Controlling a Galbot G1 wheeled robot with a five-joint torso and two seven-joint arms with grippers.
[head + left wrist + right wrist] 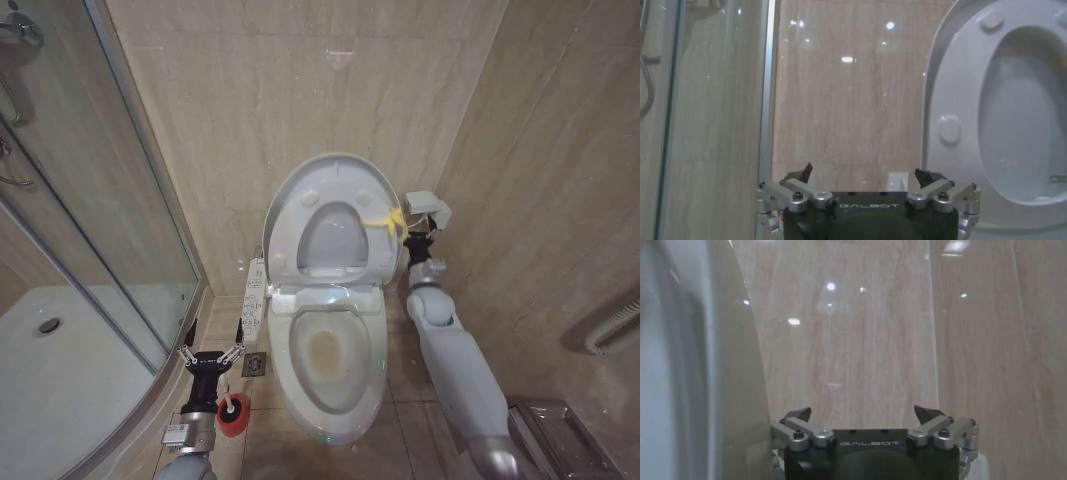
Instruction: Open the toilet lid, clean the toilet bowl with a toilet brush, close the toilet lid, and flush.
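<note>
The toilet lid (300, 180) stands upright against the wall, a yellow tag (385, 218) at the ring seat's right rim. The ring seat (290, 235) is raised against it too. Below lies the open toilet bowl (335, 360), stained yellowish inside, with the button panel (255, 295) on its left. The toilet brush (233, 413) sits in its red holder on the floor left of the bowl. My left gripper (212, 352) (863, 172) hangs open just above the brush, holding nothing. My right gripper (412, 238) (862, 412) is open beside the lid's right rim (707, 365), near the tag.
A curved glass shower screen (130, 230) and white shower tray (60, 360) stand at the left. A floor drain (253, 363) lies between brush and bowl. A grab bar (610, 330) and metal fixture (555, 430) are at the right. Tiled walls close in behind.
</note>
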